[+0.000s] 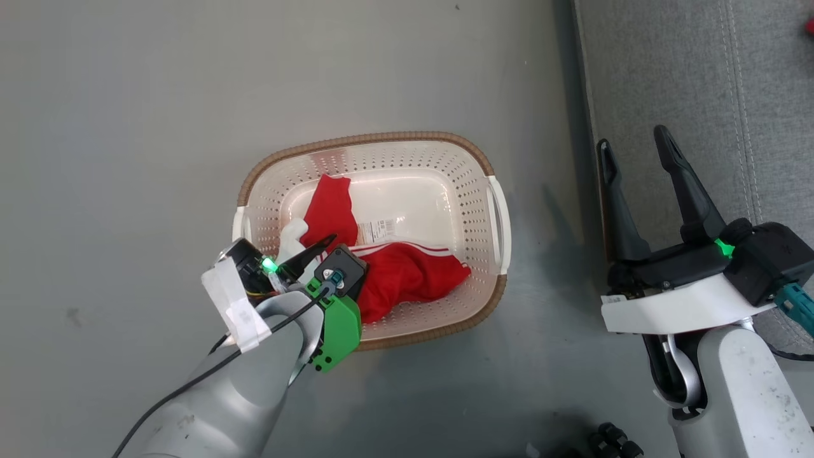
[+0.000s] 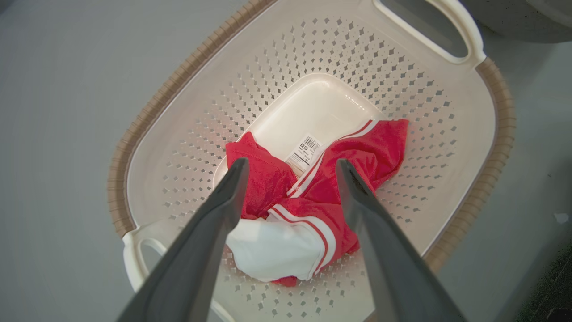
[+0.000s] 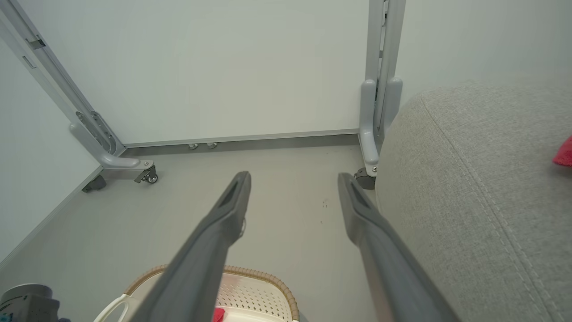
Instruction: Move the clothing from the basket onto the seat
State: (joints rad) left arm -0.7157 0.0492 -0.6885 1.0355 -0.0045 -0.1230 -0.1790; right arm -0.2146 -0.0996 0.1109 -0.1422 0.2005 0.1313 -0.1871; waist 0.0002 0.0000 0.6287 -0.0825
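The cream perforated basket (image 1: 381, 137) with a brown woven rim stands on the grey floor. Inside it lies crumpled red clothing (image 1: 407, 275) with thin white stripes and a white panel (image 2: 268, 250), partly covering a paper label (image 2: 304, 151). My left gripper (image 2: 291, 162) hangs open just above this clothing (image 2: 371, 152), fingers straddling it without touching; from the head view the left gripper (image 1: 324, 248) is over the basket's near-left corner. My right gripper (image 1: 633, 138) is open and empty above the left edge of the grey seat (image 1: 699, 76). A scrap of red fabric (image 3: 564, 152) lies on the seat (image 3: 469, 188).
In the right wrist view, white panels on metal frames with castor feet (image 3: 145, 175) (image 3: 366, 178) stand beyond the basket (image 3: 250, 273). Bare grey floor (image 1: 127, 159) surrounds the basket. Small dark parts (image 1: 610, 439) lie at the head view's bottom edge.
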